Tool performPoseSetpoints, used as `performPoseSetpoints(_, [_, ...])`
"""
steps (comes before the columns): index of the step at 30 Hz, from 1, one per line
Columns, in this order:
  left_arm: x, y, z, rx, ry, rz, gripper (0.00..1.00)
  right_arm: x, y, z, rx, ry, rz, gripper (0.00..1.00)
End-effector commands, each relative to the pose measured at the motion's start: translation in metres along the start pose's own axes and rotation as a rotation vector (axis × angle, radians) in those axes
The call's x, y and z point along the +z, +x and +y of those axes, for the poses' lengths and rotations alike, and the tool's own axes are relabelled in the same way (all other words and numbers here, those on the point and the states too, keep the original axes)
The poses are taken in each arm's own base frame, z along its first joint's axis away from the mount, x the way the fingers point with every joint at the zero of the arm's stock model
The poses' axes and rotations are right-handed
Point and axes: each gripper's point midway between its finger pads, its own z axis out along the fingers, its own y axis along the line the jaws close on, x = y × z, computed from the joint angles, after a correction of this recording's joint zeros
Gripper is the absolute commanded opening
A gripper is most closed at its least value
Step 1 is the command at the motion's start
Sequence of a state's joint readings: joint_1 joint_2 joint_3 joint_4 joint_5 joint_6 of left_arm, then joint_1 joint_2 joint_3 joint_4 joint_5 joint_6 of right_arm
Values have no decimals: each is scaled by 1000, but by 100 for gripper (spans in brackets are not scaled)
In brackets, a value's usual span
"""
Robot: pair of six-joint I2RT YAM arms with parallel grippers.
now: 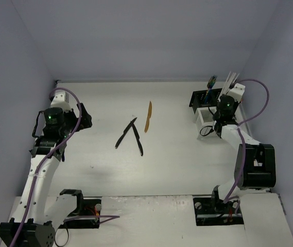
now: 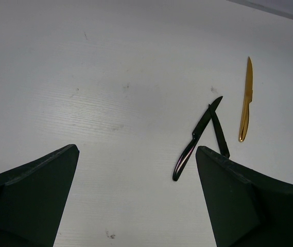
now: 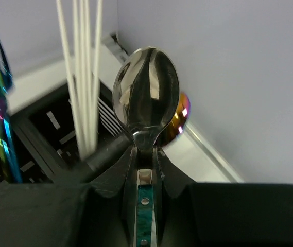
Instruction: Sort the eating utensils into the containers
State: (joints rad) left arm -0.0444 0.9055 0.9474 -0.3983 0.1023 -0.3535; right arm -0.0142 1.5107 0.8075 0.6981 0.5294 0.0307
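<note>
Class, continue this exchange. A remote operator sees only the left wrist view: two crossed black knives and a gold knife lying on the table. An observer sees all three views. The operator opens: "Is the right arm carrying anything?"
Observer: Yes. The right fingers are shut on a spoon with a silver bowl and a teal handle.
Operator: Where is that arm?
Observer: At the far right of the table, above the black caddy and the white caddy.
Operator: Is anything sorted already?
Observer: Yes. A blue iridescent fork stands upright in the black caddy.
</note>
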Motion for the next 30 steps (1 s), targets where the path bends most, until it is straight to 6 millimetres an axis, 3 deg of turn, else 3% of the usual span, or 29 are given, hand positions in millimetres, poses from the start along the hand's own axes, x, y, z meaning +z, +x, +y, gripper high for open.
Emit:
performPoseSetpoints(1, [-5, -25, -8, -16, 36, -95, 97, -15, -28, -11, 108, 29, -89, 14])
performPoseSetpoints(4, [-5, -25, -9, -16, 37, -94, 97, -28, -38, -8, 118, 7, -110, 31])
performPoseSetpoints(7, [-5, -25, -9, -17, 41, -96, 97, -41, -64, 2, 129, -48, -132, 45])
performPoseSetpoints(11, [-5, -26, -9, -16, 41, -97, 97, -58, -85, 34, 98, -209, -52, 51])
performPoseSetpoints(12, [-5, -26, -9, -16, 40, -96, 97, -63, -105, 44, 108, -253, -58, 51])
performPoseSetpoints(16, [-3, -24, -9, -16, 39, -86, 97, -90, -88, 95, 23, -426, 115, 55])
performPoseSetpoints(21, [-1, -22, -8, -17, 36, -76, 97, -141, -38, 166, -91, -592, 326, 58])
performPoseSetpoints(24, [-1, -22, -8, -17, 34, -73, 97, -173, -15, 204, -114, -666, 392, 68])
performPoseSetpoints(30, [1, -20, -5, -16, 21, -61, 97, -190, 41, 258, -143, -678, 525, 75])
